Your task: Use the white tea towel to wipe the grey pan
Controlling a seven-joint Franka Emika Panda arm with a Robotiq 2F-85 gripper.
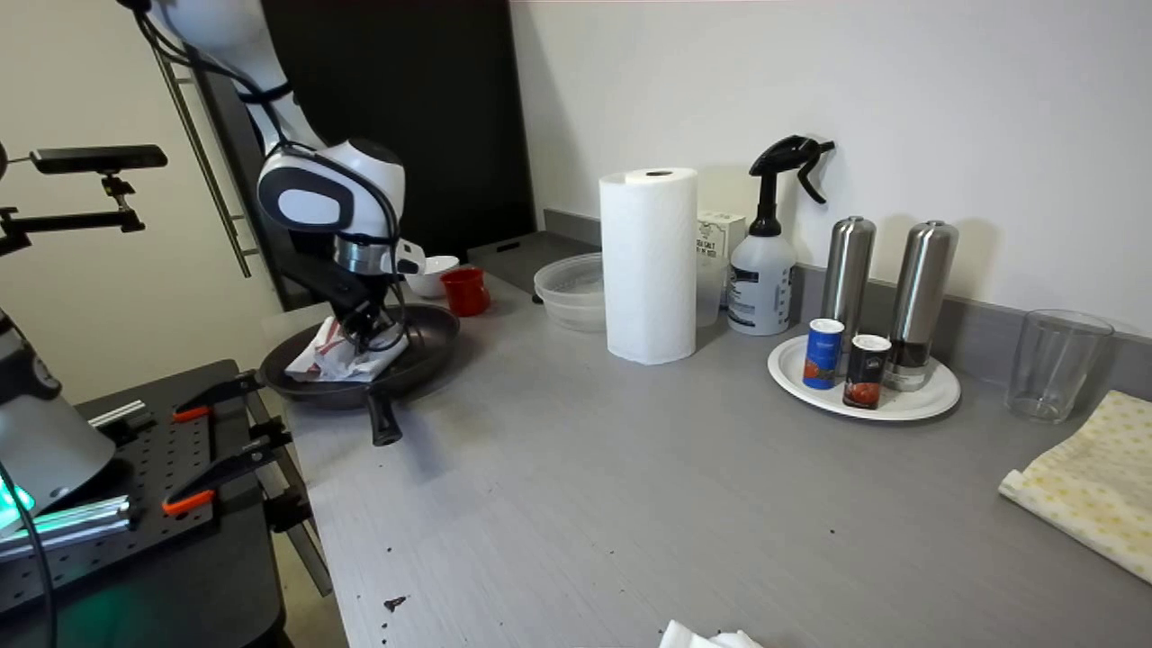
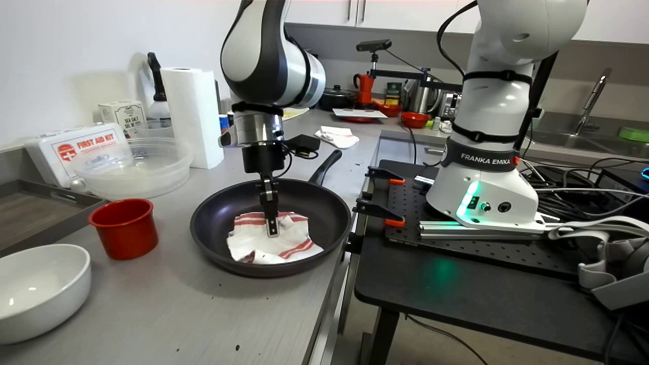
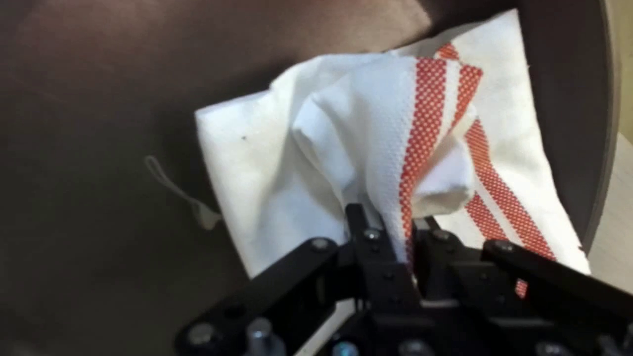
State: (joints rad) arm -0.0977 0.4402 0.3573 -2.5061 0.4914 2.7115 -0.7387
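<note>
Gripper (image 3: 393, 227) pinches one fold of white tea towel (image 2: 284, 247), jaws almost together | its rest spreads directly below, inside the grey pan (image 2: 215, 220) | you should probably sweep toward pan's wider bare side

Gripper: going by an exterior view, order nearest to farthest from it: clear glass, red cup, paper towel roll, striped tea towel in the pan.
1. Striped tea towel: pinched in the gripper, inside the grey pan.
2. Red cup: on the counter beside the grey pan.
3. Paper towel roll: upright, right of the cup in that view.
4. Clear glass: far right there, past the plate.
</note>
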